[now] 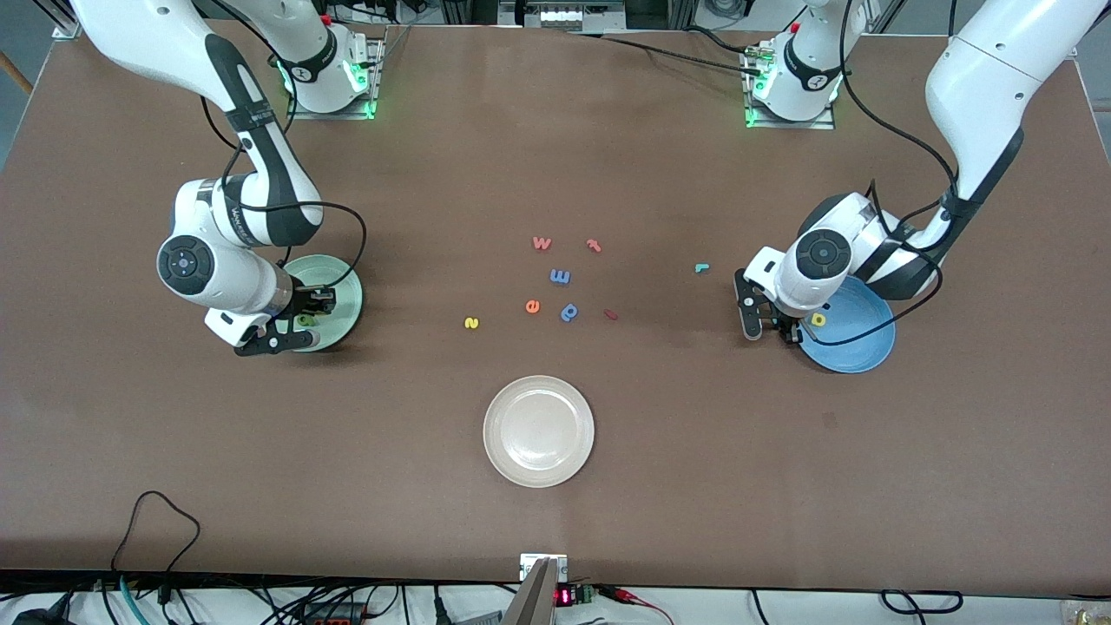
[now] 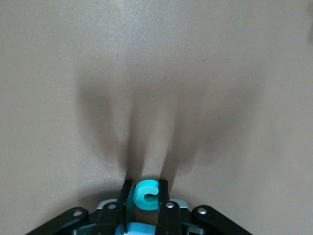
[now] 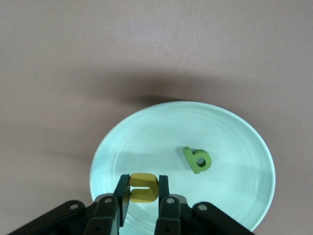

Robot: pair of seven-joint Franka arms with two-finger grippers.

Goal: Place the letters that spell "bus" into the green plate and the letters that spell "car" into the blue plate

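Low over the green plate (image 3: 230, 142), my right gripper (image 3: 143, 188) is shut on the yellow u (image 3: 144, 187). The green b (image 3: 197, 160) lies flat in that plate (image 1: 345, 299). My left gripper (image 2: 146, 194) is down at the table beside the blue plate (image 1: 859, 347), shut on the teal c (image 2: 146, 195). In the blue plate lies the yellow a (image 1: 818, 319). On the bare table the teal r (image 1: 701, 267) is toward the left arm's end, and the yellow s (image 1: 471, 323) is near the middle.
Mid-table lie a red w (image 1: 542, 243), a red t (image 1: 594, 246), a blue m (image 1: 560, 277), an orange e (image 1: 532, 305), a blue p (image 1: 569, 312) and a small dark red piece (image 1: 610, 314). A white plate (image 1: 538, 431) sits nearer the front camera.
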